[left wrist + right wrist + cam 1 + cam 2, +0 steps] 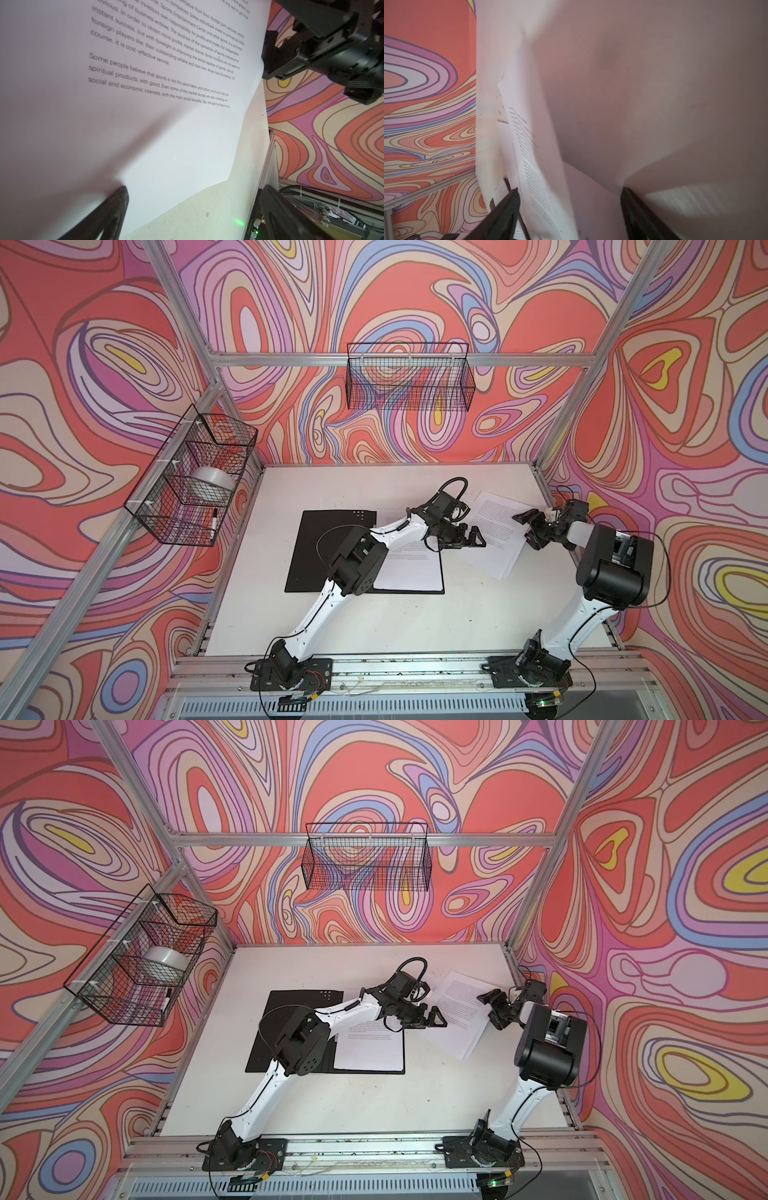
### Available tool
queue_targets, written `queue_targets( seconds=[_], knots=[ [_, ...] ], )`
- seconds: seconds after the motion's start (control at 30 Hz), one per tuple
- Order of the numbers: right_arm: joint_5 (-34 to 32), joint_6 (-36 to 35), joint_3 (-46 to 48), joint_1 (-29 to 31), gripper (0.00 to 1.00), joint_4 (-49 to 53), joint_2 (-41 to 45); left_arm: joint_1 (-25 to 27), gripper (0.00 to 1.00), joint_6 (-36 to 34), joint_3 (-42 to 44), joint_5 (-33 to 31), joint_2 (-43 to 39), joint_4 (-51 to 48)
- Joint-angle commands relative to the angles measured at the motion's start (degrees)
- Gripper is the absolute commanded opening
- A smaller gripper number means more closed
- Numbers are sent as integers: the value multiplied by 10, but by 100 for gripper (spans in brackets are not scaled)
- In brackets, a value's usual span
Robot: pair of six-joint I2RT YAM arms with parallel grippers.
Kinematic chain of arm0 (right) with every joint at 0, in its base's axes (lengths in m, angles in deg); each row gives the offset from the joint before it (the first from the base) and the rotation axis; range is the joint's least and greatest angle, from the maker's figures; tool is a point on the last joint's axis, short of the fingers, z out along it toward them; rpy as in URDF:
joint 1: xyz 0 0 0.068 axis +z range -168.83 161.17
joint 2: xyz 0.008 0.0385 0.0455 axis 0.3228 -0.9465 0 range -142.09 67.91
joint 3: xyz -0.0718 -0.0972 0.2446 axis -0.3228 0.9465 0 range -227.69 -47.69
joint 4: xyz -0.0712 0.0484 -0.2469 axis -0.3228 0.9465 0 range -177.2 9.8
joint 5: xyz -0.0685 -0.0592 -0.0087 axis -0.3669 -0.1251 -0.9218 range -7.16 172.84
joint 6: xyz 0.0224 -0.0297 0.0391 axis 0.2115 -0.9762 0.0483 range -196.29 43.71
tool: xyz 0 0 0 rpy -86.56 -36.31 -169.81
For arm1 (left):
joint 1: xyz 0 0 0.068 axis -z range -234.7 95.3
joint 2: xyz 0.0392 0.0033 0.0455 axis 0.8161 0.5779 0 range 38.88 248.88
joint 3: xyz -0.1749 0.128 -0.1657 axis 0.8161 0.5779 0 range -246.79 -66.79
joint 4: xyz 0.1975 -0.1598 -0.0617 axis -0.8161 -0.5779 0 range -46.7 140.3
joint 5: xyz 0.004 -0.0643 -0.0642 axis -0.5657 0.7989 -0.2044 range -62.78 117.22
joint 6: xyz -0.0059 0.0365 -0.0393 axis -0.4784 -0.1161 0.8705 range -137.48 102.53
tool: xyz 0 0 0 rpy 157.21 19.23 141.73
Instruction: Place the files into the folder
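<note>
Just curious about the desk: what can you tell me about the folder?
The folder lies opened flat on the white table, its thin black inside faces up, with a few pale dots near the far edge. A printed white sheet rests on its right half, and the left arm reaches across above it.

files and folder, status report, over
Left gripper open, empty, by the loose files. Right gripper open at their edge, which looks lifted. One sheet already on the open folder. Left arm crosses over the folder.
</note>
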Motion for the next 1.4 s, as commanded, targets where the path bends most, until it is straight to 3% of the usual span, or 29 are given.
queue_targets(
  seconds=[0.0, 0.2, 0.57, 0.7, 1.07, 1.37],
  knots=[
    [-19, -23, 5, 8, 79, 44, 28, 2, 100, -4, 5, -8, 41, -55],
    [-84, -62, -34, 23, 81, 89, 33, 3, 100, -5, 11, -3, 41, -56],
    [-140, -118, -171, 57, 81, 150, -58, 3, 100, -5, 39, 2, 36, -41],
    [-125, -136, -207, 62, 81, 158, -86, 2, 100, -8, 43, 5, 37, -41],
    [-22, -96, -163, 68, 74, 71, -83, 2, 100, -8, 43, 10, 42, -39],
    [-33, -74, -77, 68, 72, 52, -30, 3, 100, -7, 42, 10, 44, -37]
  ],
)
